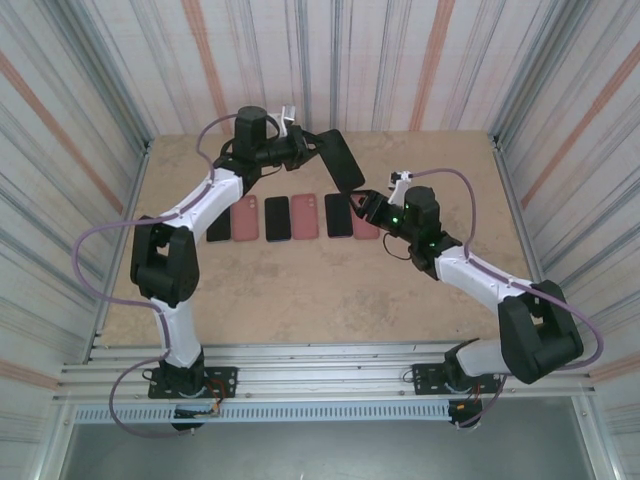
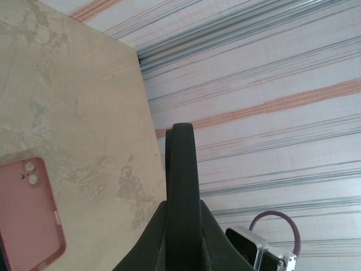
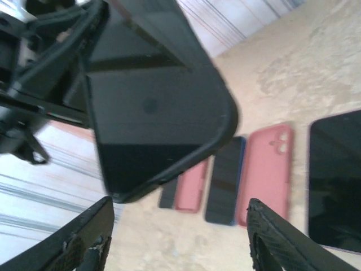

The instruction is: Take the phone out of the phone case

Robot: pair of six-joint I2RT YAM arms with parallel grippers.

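Pinches the black phone (image 1: 341,160) near its upper end with the left fingers (image 2: 149,240), one pressed on each flat face. Holds it in the air above the counter (image 1: 300,290), tilted, lower end slanting down toward the right arm. From the left wrist, reads as a thin dark slab seen edge-on, rising straight up out of the grip. Appears to sit inside a dark case (image 3: 223,132) whose matte rim frames the glossy screen, though blur in the right wrist view leaves that unsure.

Has the right fingers (image 3: 273,240) spread wide, gripping nothing, just below the phone's rounded lower corner. Stands apart from the right-hand one in the right wrist view, the corner meeting the tip of the left-hand one.

Beneath, flat on the counter in a row, side by side and near one another, from left to right in the top view:
- a dark handset (image 1: 218,226) at the left end
- a first pink case (image 1: 245,218)
- a middle black handset (image 1: 277,218)
- a second pink case (image 1: 304,216)
- a right black handset (image 1: 339,215)
- a third pink piece (image 1: 367,229), partly covered by the right wrist
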